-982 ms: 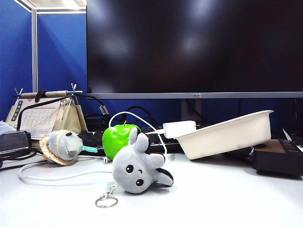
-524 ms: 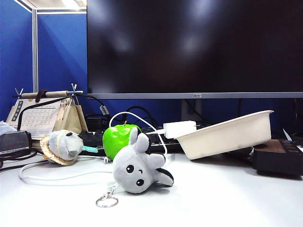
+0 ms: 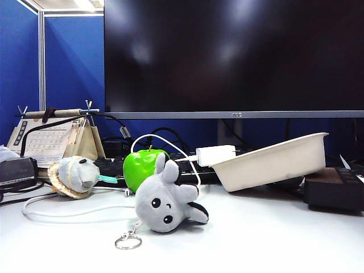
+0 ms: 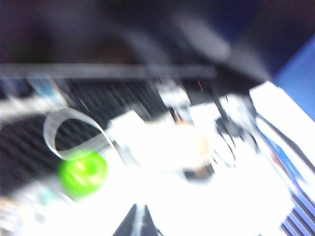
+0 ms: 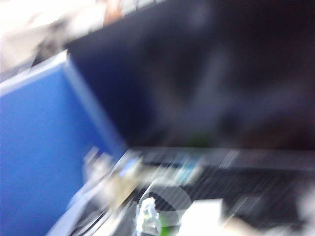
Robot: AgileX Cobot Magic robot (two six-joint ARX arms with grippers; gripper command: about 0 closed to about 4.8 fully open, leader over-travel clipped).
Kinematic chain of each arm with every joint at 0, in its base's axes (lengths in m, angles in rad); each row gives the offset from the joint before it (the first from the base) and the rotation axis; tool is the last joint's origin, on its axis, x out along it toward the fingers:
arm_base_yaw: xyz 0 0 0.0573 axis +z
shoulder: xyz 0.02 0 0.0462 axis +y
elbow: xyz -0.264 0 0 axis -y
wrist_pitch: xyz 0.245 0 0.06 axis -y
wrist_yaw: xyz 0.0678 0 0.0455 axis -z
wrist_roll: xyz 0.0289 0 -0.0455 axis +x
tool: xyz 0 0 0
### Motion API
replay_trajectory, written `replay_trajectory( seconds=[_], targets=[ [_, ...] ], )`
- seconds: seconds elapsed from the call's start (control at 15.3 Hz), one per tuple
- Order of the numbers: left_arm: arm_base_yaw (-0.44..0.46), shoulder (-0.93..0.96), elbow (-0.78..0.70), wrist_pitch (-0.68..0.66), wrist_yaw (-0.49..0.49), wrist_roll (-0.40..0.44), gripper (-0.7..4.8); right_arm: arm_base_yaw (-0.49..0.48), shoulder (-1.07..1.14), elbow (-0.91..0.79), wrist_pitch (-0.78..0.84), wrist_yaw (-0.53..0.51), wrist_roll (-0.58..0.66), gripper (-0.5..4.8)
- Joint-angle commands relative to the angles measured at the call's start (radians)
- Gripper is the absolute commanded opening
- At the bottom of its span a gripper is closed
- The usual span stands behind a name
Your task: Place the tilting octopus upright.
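The octopus (image 3: 166, 200), a small light-grey plush with black bead eyes and stubby tentacles dark on their undersides, lies tipped on its side on the white tabletop (image 3: 267, 239). Its silver chain trails to a keyring (image 3: 128, 241) lying flat in front of it.

Just behind the plush sits a glossy green apple (image 3: 141, 166), and a white cable (image 3: 68, 214) loops across the table past both. Off to one side rests a pale grey-green round plush (image 3: 75, 175) with a tan woven rim, near a desk calendar (image 3: 48, 139). On the other side a white rectangular tray (image 3: 273, 162) sits tilted, its rim close to a white power adapter (image 3: 216, 154). A black keyboard (image 3: 114, 168) runs behind these, and a large dark monitor (image 3: 233, 57) fills the back.

Neither gripper appears in the exterior view. The left wrist view is heavily blurred: the left gripper (image 4: 137, 223) shows only as a dark wedge at the frame edge, its fingertips drawn together with nothing between them; ahead of it and to one side is the green apple (image 4: 82, 172), and beyond that the white tray (image 4: 167, 147). The octopus cannot be made out there. The right wrist view is smeared too, looking at the monitor (image 5: 206, 73) and a blue partition (image 5: 44, 147); the right gripper shows at the bottom edge of the frame, its jaws closed.
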Motion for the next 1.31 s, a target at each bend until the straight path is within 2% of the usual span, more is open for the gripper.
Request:
replay_trajectory(
  seconds=[0.07, 0.2, 0.26, 0.39, 0.52, 0.72, 0.85, 0.98, 1.11, 1.18, 1.31],
  targets=[
    [-0.101, 0.076, 0.006, 0.006, 0.01, 0.008, -0.06, 0.072, 0.125, 0.005, -0.052, -0.212, 0.067, -0.01],
    [-0.173, 0.115, 0.006, 0.002, -0.032, 0.009, -0.06, 0.225, 0.187, 0.004, -0.178, -0.192, 0.047, -0.02],
    [-0.19, 0.126, 0.006, 0.003, -0.075, 0.009, -0.06, 0.326, 0.212, 0.003, -0.246, -0.145, 0.006, -0.02],
    [-0.196, 0.13, 0.006, 0.013, -0.121, 0.008, -0.06, 0.534, 0.252, -0.001, -0.327, 0.041, -0.059, -0.01],
    [-0.196, 0.13, 0.006, 0.014, -0.171, 0.012, -0.06, 0.73, 0.291, -0.032, -0.314, 0.302, -0.07, -0.01],
    [-0.197, 0.133, 0.005, -0.019, -0.177, 0.042, -0.06, 0.925, 0.35, -0.089, -0.249, 0.517, -0.07, -0.01],
    [-0.197, 0.137, 0.005, -0.077, -0.201, 0.042, -0.05, 1.011, 0.419, -0.11, -0.185, 0.535, -0.07, -0.01],
    [-0.201, 0.153, 0.005, -0.132, -0.231, 0.043, 0.01, 1.036, 0.503, -0.11, -0.143, 0.56, -0.074, -0.01],
    [-0.208, 0.172, 0.005, -0.178, -0.254, 0.045, 0.68, 1.035, 0.587, -0.109, -0.099, 0.56, -0.074, 0.0],
    [-0.209, 0.177, 0.004, -0.196, -0.262, 0.046, 0.68, 1.03, 0.624, -0.109, -0.084, 0.566, -0.074, 0.04],
    [-0.222, 0.192, 0.001, -0.206, -0.26, 0.045, 0.68, 1.028, 0.686, -0.109, -0.057, 0.575, -0.076, 1.27]
  ],
)
